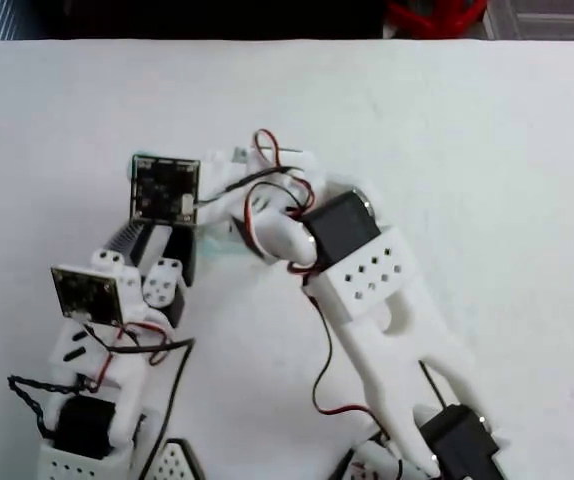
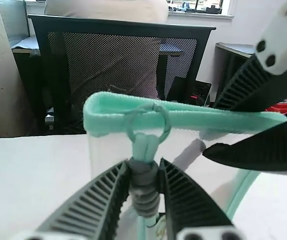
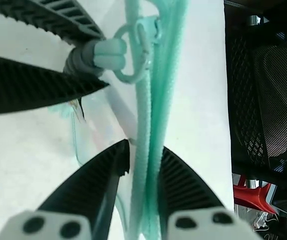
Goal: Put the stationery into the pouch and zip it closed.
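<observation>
there — left fingers (image 2: 103, 200) round zipper pull (image 2: 144, 177)

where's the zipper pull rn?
Left wrist view: the zipper pull is clamped in the left gripper, attached at the green top edge of the pouch. The right gripper pinches that same edge close beside it.

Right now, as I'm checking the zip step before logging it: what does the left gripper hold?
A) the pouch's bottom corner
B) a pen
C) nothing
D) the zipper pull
D: in the left wrist view the left gripper is shut on the grey-and-teal zipper pull at the teal top edge of the pouch.
</observation>
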### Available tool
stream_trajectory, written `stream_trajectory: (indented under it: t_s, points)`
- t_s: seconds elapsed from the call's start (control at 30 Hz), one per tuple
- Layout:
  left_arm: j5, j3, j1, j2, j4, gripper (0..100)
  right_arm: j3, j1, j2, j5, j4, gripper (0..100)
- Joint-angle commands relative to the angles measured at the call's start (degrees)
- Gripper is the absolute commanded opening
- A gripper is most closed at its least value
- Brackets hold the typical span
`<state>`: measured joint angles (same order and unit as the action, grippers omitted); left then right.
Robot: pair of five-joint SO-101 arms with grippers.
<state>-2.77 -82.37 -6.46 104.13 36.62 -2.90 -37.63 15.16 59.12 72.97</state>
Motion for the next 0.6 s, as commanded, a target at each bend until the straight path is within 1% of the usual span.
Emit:
stream_trajectory:
  t_s: [0.0, 0.13, 0.23, 0.27, 0.37, 0.57]
  points:
    - [3.08, 0.18, -1.01, 0.40, -1.41, 7, -0.09, 0.13, 0.40, -0.44, 0.48, 2.0]
    - [3.16, -0.62, -0.92, 0.40, -1.32, 6, -0.09, 0.22, 0.40, -0.44, 0.22, 2.0]
    - [3.43, 0.26, -0.48, 0.40, -1.58, 2, 0.00, 0.40, 0.40, -0.18, 0.22, 2.0]
    - [4.04, 1.23, -0.04, 0.40, -1.41, 3, 0.18, 0.48, 0.40, 0.00, 0.22, 2.0]
    - [5.89, 4.66, 3.03, 0.40, -1.41, 2, 0.18, 0.84, 0.31, 1.85, 0.40, 2.0]
    - [6.15, 8.53, 9.71, 0.40, -1.67, 2, 0.18, 3.38, 0.31, 3.16, 0.13, 2.0]
